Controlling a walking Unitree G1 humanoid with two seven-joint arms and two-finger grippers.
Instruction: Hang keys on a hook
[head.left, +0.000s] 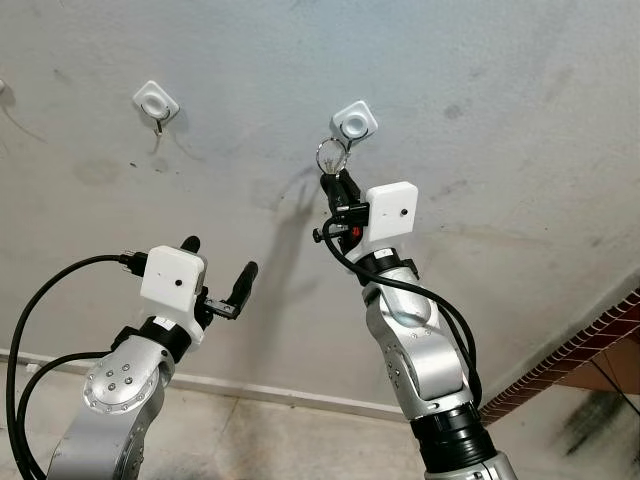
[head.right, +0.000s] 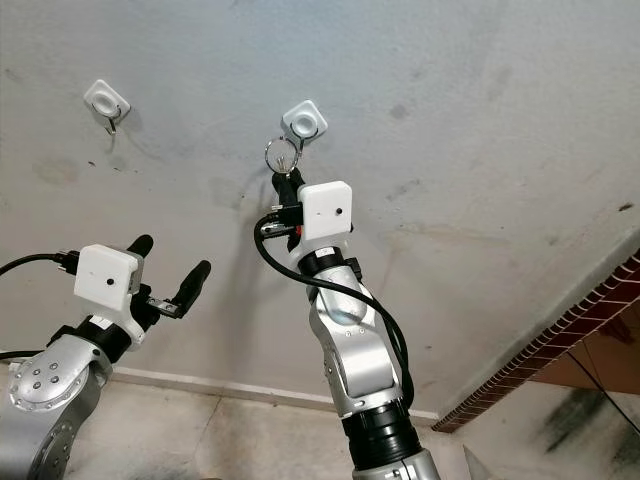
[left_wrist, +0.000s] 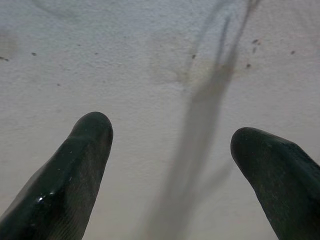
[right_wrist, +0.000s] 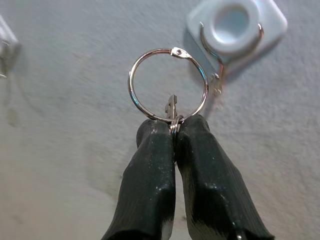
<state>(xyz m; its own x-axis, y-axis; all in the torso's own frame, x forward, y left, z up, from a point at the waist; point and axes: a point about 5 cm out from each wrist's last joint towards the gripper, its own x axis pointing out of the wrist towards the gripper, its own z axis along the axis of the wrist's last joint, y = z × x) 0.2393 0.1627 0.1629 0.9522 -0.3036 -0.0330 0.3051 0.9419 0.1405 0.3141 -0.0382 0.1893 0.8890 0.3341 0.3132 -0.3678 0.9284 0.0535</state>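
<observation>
My right gripper (head.left: 340, 183) is raised to the grey wall and is shut on a key whose silver ring (right_wrist: 167, 85) stands up above the fingertips. The ring (head.left: 331, 156) sits just below and left of a white wall hook (head.left: 354, 123); in the right wrist view the ring's edge overlaps the hook's metal prong (right_wrist: 217, 82), and I cannot tell whether it is on it. A second white hook (head.left: 156, 101) is fixed further left on the wall. My left gripper (head.left: 218, 263) is open, lower left, near the wall with nothing between its fingers (left_wrist: 80, 170).
The wall meets a white skirting (head.left: 270, 390) and a pale floor below. A red brick edge (head.left: 580, 345) runs diagonally at the lower right. Black cables (head.left: 30, 310) loop from the left arm.
</observation>
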